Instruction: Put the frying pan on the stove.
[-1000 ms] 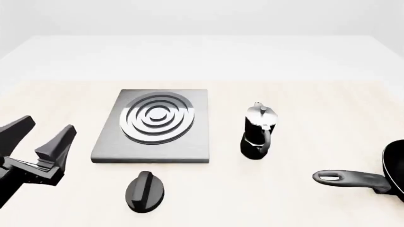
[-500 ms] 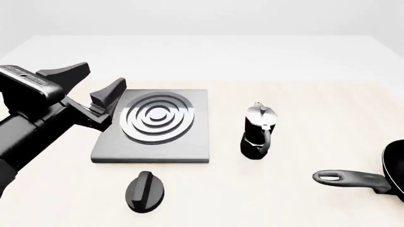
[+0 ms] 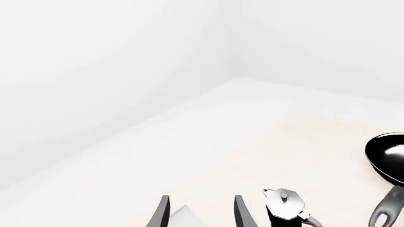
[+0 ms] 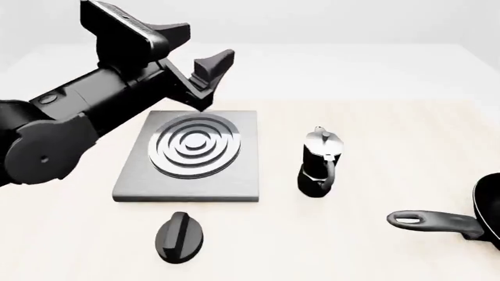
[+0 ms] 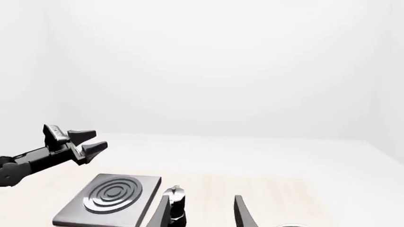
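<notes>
Overhead, the left gripper hangs in the air above the far edge of the stove, its two dark fingers spread wide and holding nothing, at the end of a thick black arm that comes in from the left. Below it lies a pale, cream-coloured table, which fades to white toward its far side and meets plain white walls; the room is bright, bare and evenly lit. On the table the stove rests flat, a square grey slab with raised silver rings. Just in front of it lies a small black oval knob. To its right, apart from it, stands a black-and-silver moka pot, upright. The frying pan sits well apart from the stove at the near right edge of the table, partly cut off in the front view, its long grey handle pointing left toward the knob. The right gripper appears only in its own wrist view, where two dark fingers stand apart with nothing between them.
</notes>
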